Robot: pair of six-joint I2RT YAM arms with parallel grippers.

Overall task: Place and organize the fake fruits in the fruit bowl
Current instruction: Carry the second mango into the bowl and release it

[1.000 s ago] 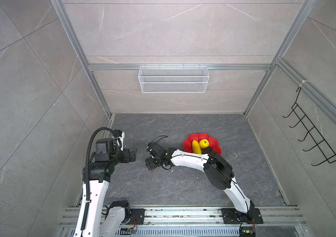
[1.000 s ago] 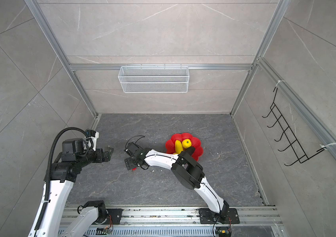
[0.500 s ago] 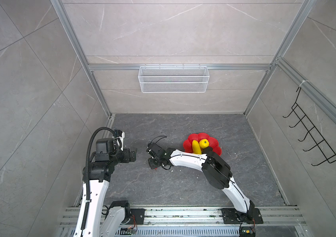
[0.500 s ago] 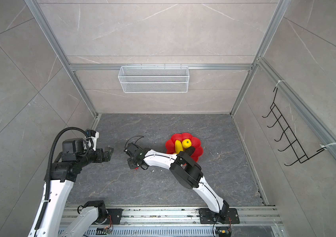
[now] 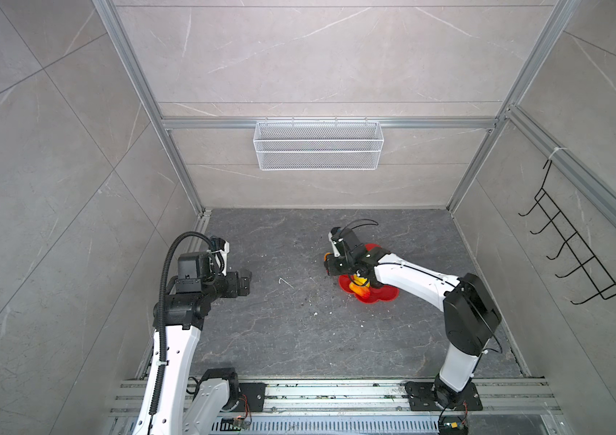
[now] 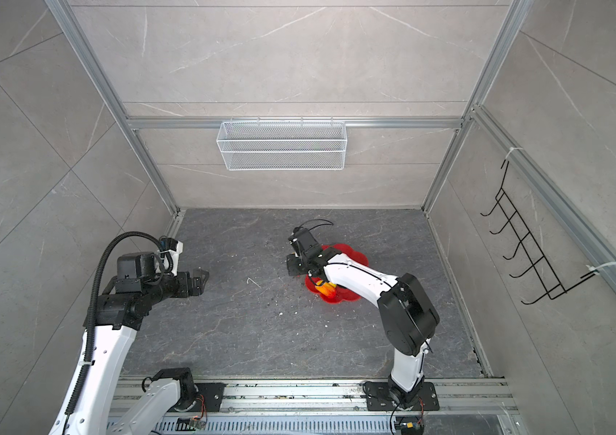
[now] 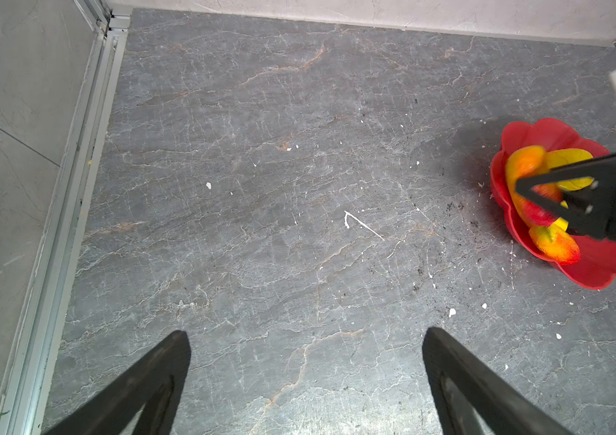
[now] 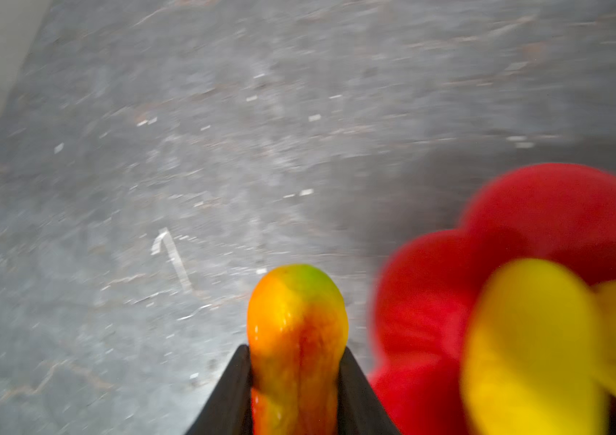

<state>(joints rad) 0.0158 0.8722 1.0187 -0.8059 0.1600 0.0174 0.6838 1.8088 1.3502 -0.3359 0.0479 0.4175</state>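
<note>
- Red plastic makes the fruit bowl (image 7: 600, 273), and it is shallow. It sits on the grey surface (image 7: 261, 226). A yellow fruit (image 7: 570, 158) and an orange-red fruit (image 7: 557, 244) lie in it already.
- Your right end effector (image 8: 295, 350) is squeezed tight on a second orange-red fruit (image 8: 297, 316). The fruit is up at the bowl's edge, and its green tip sticks out over the surface.
- If you let go here, it may hit the rim and roll off onto the surface.
- The fruit is shiny and smooth. If you swing fast, it could slip or twist in the grip.
- If you go down too low, you could bump the fruits inside. That could push them out or tip the light bowl.
- Your left end effector (image 7: 304, 350) has its fingers spread wide and holds nothing. It is well apart from the bowl, so it cannot steady the bowl.
</note>
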